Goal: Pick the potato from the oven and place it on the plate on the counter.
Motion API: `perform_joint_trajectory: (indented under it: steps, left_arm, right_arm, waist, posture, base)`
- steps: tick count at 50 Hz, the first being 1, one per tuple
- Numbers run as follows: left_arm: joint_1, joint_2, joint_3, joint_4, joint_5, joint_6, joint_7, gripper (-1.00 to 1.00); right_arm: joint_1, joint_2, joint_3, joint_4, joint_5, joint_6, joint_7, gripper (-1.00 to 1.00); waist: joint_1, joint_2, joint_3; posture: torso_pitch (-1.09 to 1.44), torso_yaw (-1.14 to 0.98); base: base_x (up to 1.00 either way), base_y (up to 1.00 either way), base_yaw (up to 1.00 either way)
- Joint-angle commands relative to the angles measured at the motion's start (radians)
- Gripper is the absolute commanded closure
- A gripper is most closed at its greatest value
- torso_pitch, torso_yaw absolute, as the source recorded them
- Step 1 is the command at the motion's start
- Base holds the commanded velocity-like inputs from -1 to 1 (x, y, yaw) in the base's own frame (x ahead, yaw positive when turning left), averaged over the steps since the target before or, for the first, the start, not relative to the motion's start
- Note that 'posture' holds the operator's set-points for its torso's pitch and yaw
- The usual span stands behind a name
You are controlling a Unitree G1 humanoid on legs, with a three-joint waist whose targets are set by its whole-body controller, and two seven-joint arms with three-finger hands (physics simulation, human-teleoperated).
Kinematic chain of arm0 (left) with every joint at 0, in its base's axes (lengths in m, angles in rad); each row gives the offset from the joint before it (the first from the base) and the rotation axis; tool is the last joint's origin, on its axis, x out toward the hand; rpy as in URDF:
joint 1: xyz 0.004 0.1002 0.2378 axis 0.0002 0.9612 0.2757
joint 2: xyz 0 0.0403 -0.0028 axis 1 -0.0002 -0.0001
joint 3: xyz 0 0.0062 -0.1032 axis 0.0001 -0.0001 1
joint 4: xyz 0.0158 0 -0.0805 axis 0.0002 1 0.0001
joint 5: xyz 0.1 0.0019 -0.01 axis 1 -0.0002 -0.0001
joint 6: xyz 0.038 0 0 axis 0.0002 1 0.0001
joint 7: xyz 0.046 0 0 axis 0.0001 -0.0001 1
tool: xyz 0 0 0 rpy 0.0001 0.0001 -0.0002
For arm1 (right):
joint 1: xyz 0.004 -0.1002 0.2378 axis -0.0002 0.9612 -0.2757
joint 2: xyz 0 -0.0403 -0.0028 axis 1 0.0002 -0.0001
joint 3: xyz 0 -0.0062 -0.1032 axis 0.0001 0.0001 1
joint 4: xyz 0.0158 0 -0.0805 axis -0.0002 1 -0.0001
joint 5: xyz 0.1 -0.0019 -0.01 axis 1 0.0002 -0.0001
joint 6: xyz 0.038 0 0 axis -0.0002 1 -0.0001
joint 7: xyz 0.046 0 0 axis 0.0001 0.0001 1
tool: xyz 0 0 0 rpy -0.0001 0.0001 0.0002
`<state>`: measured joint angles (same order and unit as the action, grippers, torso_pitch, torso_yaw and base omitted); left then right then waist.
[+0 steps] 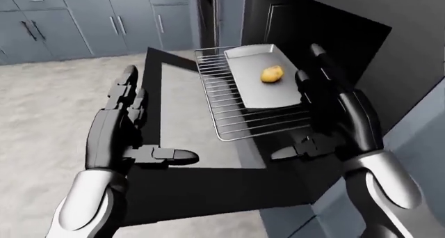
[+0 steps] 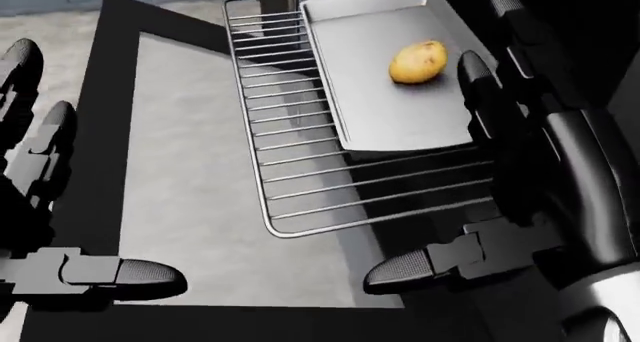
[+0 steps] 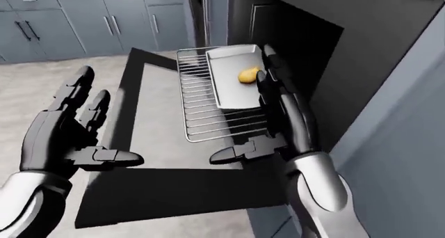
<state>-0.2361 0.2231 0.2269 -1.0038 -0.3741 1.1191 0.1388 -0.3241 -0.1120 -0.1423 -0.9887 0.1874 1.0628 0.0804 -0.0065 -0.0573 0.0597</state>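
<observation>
A yellow potato (image 1: 273, 73) lies on a grey baking tray (image 1: 259, 92). The tray rests on a wire oven rack (image 1: 226, 115) pulled out over the open black oven door (image 1: 173, 118). My right hand (image 1: 300, 110) is open at the tray's right edge, its fingertips (image 2: 478, 72) just right of the potato and not touching it. My left hand (image 1: 149, 120) is open and empty over the left side of the door, well apart from the rack. The plate and the counter are not in view.
The dark oven cavity (image 1: 327, 24) opens at the upper right. Grey cabinet doors with handles (image 1: 83, 24) line the top left above a pale speckled floor (image 1: 48, 102). A grey cabinet face (image 3: 396, 144) stands at the right.
</observation>
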Motion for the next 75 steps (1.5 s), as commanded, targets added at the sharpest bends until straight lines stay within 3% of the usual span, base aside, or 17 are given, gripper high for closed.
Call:
perform_joint_trajectory:
  steps: [1, 2, 6, 9, 11, 12, 13, 15, 20, 28, 32, 36, 43, 46, 55, 59, 75]
  left_arm:
    - [-0.031, 0.022, 0.035, -0.043, -0.026, -0.040, 0.027, -1.00]
    - [-0.033, 0.030, 0.039, -0.043, -0.044, -0.039, 0.041, -1.00]
    - [-0.042, 0.080, 0.060, -0.043, -0.138, -0.036, 0.107, -1.00]
    - [-0.041, 0.123, 0.071, -0.043, -0.219, -0.045, 0.170, -1.00]
    - [-0.039, 0.144, 0.079, -0.043, -0.257, -0.050, 0.196, -1.00]
    - [-0.033, 0.150, 0.086, -0.043, -0.269, -0.055, 0.200, -1.00]
    - [-0.026, 0.151, 0.092, -0.043, -0.271, -0.060, 0.197, -1.00]
    - [-0.018, 0.155, 0.103, -0.043, -0.273, -0.065, 0.195, -1.00]
    - [-0.019, 0.166, 0.118, -0.043, -0.300, -0.065, 0.205, -1.00]
    - [-0.015, 0.164, 0.147, -0.043, -0.307, -0.061, 0.190, -1.00]
    - [-0.017, 0.170, 0.175, -0.043, -0.329, -0.053, 0.187, -1.00]
    - [-0.008, 0.180, 0.200, -0.043, -0.354, -0.056, 0.189, -1.00]
    - [-0.006, 0.217, 0.237, -0.043, -0.429, -0.057, 0.228, -1.00]
    - [-0.006, 0.207, 0.238, -0.043, -0.408, -0.053, 0.211, -1.00]
    - [0.000, 0.144, 0.206, -0.040, -0.217, -0.079, 0.062, -1.00]
    - [-0.017, 0.133, 0.261, -0.043, -0.241, -0.049, 0.050, -1.00]
    - [0.015, 0.200, 0.291, -0.043, -0.368, -0.097, 0.105, -1.00]
  right_arm:
    - [-0.035, -0.008, -0.002, -0.045, 0.028, -0.025, -0.008, -1.00]
    - [-0.038, -0.011, 0.002, -0.046, 0.032, -0.024, -0.013, -1.00]
    - [-0.073, -0.029, -0.030, -0.058, 0.073, 0.010, -0.033, -1.00]
    - [-0.104, -0.073, -0.058, -0.058, 0.156, 0.029, -0.088, -1.00]
    - [-0.131, -0.111, -0.075, -0.058, 0.231, 0.047, -0.143, -1.00]
    - [-0.142, -0.129, -0.082, -0.058, 0.268, 0.053, -0.172, -1.00]
    - [-0.153, -0.147, -0.082, -0.058, 0.306, 0.059, -0.205, -1.00]
    - [-0.203, -0.167, -0.104, -0.059, 0.368, 0.116, -0.258, -1.00]
    - [-0.338, -0.192, -0.096, 0.006, 0.344, 0.209, -0.284, -1.00]
    - [-0.489, -0.218, 0.037, 0.284, 0.119, 0.142, -0.205, -1.00]
    - [-0.593, -0.232, 0.077, 0.463, -0.022, 0.098, -0.107, -1.00]
    - [-0.652, -0.266, 0.170, 0.700, -0.244, -0.013, 0.048, -1.00]
    - [-0.711, -0.159, 0.193, 1.050, -0.645, -0.262, 0.222, -1.00]
    - [-0.745, -0.115, 0.166, 1.190, -0.725, -0.351, 0.240, -1.00]
    - [-0.821, -0.072, 0.107, 1.572, -0.745, -0.555, 0.088, -1.00]
    - [-0.865, -0.074, 0.107, 1.595, -0.727, -0.556, 0.064, -1.00]
    - [-0.906, -0.080, 0.110, 1.574, -0.739, -0.539, 0.044, -1.00]
  waist:
    - [-0.024, 0.010, -0.037]
    - [0.000, -0.010, -0.049]
    - [-0.009, 0.029, -0.020]
    - [-0.020, 0.067, -0.014]
    - [-0.026, 0.119, -0.031]
    - [-0.032, 0.124, -0.039]
    - [-0.021, 0.106, -0.022]
    - [-0.015, 0.095, -0.035]
    - [-0.003, 0.082, -0.041]
    - [-0.003, 0.086, -0.040]
    - [-0.004, 0.089, -0.037]
    - [-0.007, 0.092, -0.032]
    - [-0.012, 0.101, -0.032]
    - [-0.013, 0.107, -0.030]
    - [-0.009, 0.114, -0.033]
    - [-0.007, 0.113, -0.034]
    - [-0.002, 0.105, 0.045]
  posture:
    - [0.00, 0.00]
    - [0.00, 0.00]
    - [0.00, 0.00]
    - [0.00, 0.00]
    - [0.00, 0.00]
    - [0.00, 0.00]
    - [0.00, 0.00]
    - [0.00, 0.00]
    - [0.00, 0.00]
    - [0.00, 0.00]
    - [0.00, 0.00]
    - [0.00, 0.00]
    - [0.00, 0.00]
    - [0.00, 0.00]
    - [0.00, 0.00]
    - [0.01, 0.00]
    - [0.16, 0.00]
  base:
    - [0.00, 0.33, 0.00]
    - [0.00, 0.11, 0.00]
    - [0.00, 0.00, 0.00]
    - [0.00, 0.00, 0.00]
    - [0.00, 0.00, 0.00]
    - [0.00, 0.00, 0.00]
    - [0.00, 0.00, 0.00]
    - [0.00, 0.00, 0.00]
    - [0.00, 0.00, 0.00]
    - [0.00, 0.00, 0.00]
    - [0.00, 0.00, 0.00]
    - [0.00, 0.00, 0.00]
    - [0.00, 0.00, 0.00]
    - [0.00, 0.00, 0.00]
    - [0.00, 0.00, 0.00]
    - [0.00, 0.00, 0.00]
    - [0.00, 0.00, 0.00]
